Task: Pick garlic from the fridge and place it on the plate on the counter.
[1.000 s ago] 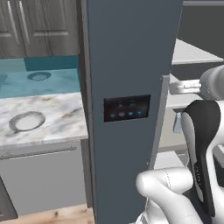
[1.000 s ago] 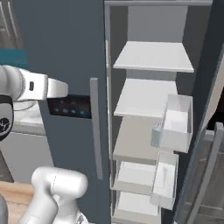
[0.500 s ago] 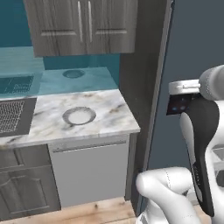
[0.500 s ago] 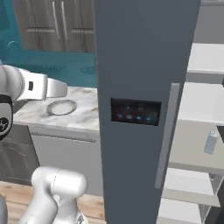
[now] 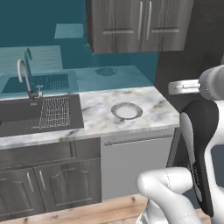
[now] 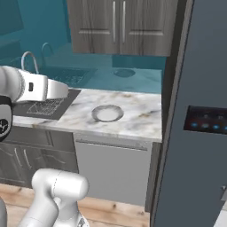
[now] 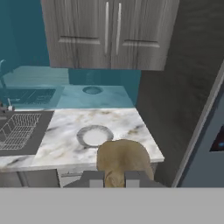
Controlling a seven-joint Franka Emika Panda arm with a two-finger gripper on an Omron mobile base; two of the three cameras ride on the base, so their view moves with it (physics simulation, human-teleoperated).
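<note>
In the hand view my gripper [image 7: 114,178] is shut on the garlic [image 7: 122,158], an olive-brown lump that bulges up between the two dark finger tips. Beyond it the plate [image 7: 95,135], white with a grey rim, lies on the marble counter [image 7: 129,124], lower and farther off than the garlic. The base views show the plate [image 5: 126,110] [image 6: 107,113] empty, near the counter's [image 5: 151,105] [image 6: 139,116] right end. The slate-blue fridge [image 6: 199,133] [image 7: 208,140] stands to the right, its dark panel with blue lights facing me.
A dark sink [image 5: 39,111] [image 6: 46,105] with a wire rack and a curved faucet [image 5: 24,76] takes up the counter's left part. Grey wall cabinets [image 5: 140,24] hang above. Dark base cabinets and a lighter front panel [image 5: 133,164] stand below.
The whole picture has swung from the fridge's open shelves to the counter, so the camera has moved. The plate now sits near mid-view. The garlic stays in the shut gripper.
</note>
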